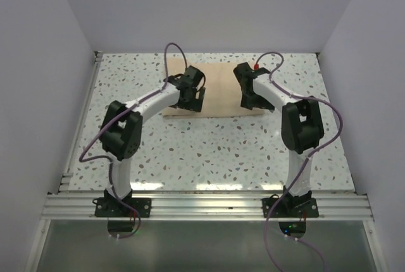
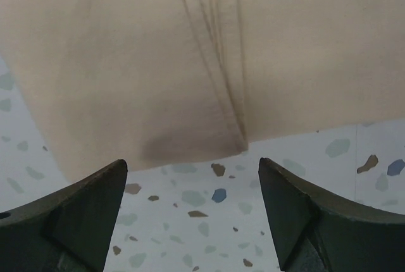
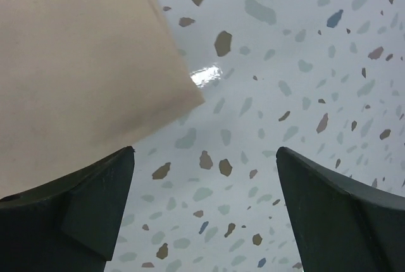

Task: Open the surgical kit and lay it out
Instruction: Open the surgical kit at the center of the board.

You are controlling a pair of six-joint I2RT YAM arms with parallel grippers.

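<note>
Folded tan bundle (image 1: 218,88), paper-like, a flat rectangle lying on the speckled tabletop (image 1: 209,152) toward the far middle. Matte, even colour, a few soft creases. From the left wrist view: several close parallel fold lines running from the far side down to the near edge, ending there in a small stepped lip of layered sheet. Near edge straight, faint shadow beneath it. From the right wrist view: near right corner squared off, lying flat against the tabletop. Folded flat, no contents in view. Over the near edge at the left part of the bundle, left fingers (image 2: 82,221) spread wide apart, holding nothing. Over the near right corner, right fingers (image 3: 82,209) likewise spread wide, holding nothing, mostly bare tabletop showing between them. Contact with the bundle not possible to tell for either pair
</note>
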